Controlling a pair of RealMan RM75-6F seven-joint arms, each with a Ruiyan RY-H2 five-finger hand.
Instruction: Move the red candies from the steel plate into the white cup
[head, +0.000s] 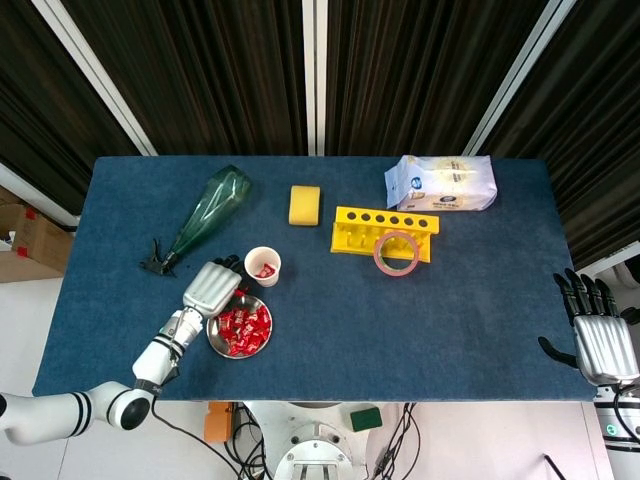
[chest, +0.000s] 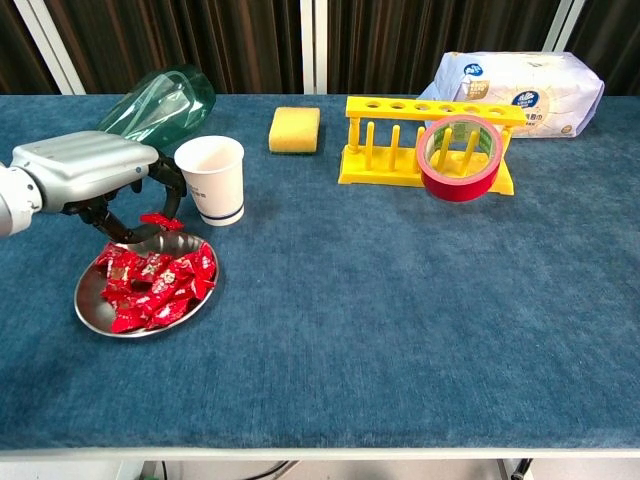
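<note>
Red candies (chest: 150, 285) heaped on steel plate (chest: 93, 315), white cup (chest: 211, 179) upright just behind (one candy inside)

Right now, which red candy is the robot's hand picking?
The lone red candy at the steel plate's far rim, under the left hand; the others lie heaped in the plate.

Head view looks steeply down from high — chest view lower, nearer, slanting down — both sharing the table (head: 330, 330).

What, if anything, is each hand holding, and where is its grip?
The left hand pinches one red candy at its end, by the fingertips, above the plate. The right hand holds nothing.
</note>
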